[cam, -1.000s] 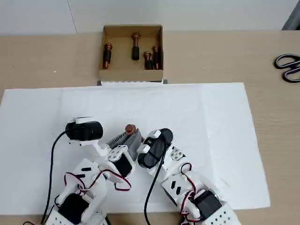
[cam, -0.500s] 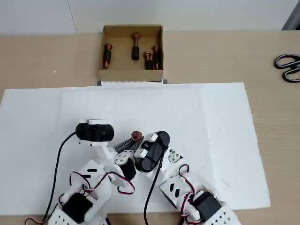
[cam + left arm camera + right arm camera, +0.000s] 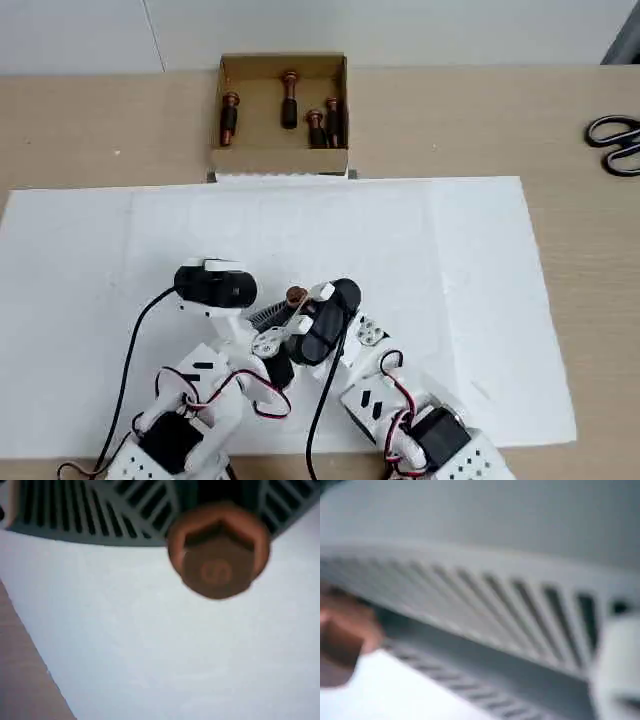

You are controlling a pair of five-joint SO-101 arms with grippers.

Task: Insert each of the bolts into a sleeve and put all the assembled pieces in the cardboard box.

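Four copper bolts in black sleeves (image 3: 229, 118) lie in the open cardboard box (image 3: 283, 158) at the far edge of the white paper sheet (image 3: 450, 260) — bare sheet separates box and arms. Near, the left gripper (image 3: 280, 310) clamps a copper hex-headed bolt (image 3: 296, 295) beside the right gripper (image 3: 303, 320). Left wrist view: the bolt's head juts from grey ribbed fingers (image 3: 90, 510). Right wrist view — that gripper's hold, I cannot tell.

Copper-brown bolt (image 3: 218, 562) — tan cardboard box (image 3: 280, 160), white sheet (image 3: 450, 260), beige table (image 3: 100, 120).

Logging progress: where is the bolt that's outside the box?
High view: bolt in the left hand, over the white sheet's near middle, far from the box.
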